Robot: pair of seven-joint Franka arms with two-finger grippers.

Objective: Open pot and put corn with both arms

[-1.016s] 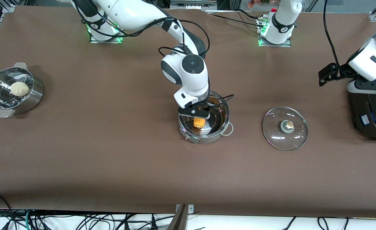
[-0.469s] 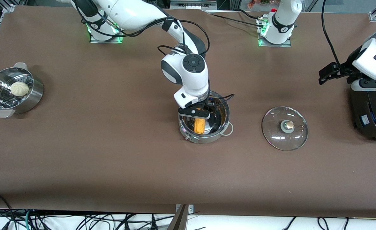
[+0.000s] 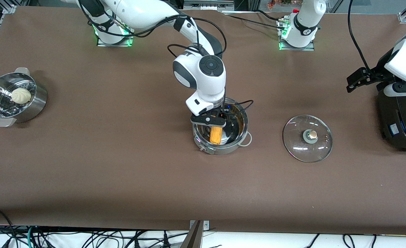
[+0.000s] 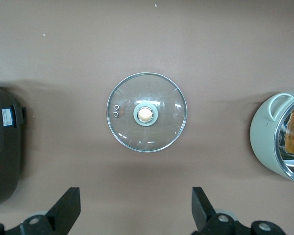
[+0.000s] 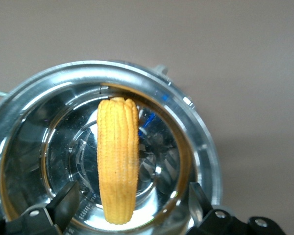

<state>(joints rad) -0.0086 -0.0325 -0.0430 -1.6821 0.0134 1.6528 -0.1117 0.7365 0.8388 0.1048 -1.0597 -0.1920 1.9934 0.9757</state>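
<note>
At frame centre, the corn point(image 3: 216, 135) now lies released in the pot point(image 3: 238, 132); the right gripper point(image 3: 209, 121), fingers apart, has risen. Upper right, the left gripper point(image 4: 136, 213) waits, spread, over the glass lid point(image 3: 307, 138).

glass lid point(image 4: 147, 112) lies on table point(image 4: 210, 44) between black cooker point(image 4: 4, 147) and pot point(image 4: 272, 137).

Three views: you're high across the table, plus both wrists.
Your right wrist stares close into the pot point(image 5: 105, 147); your left wrist, higher, catches its edge too.
</note>
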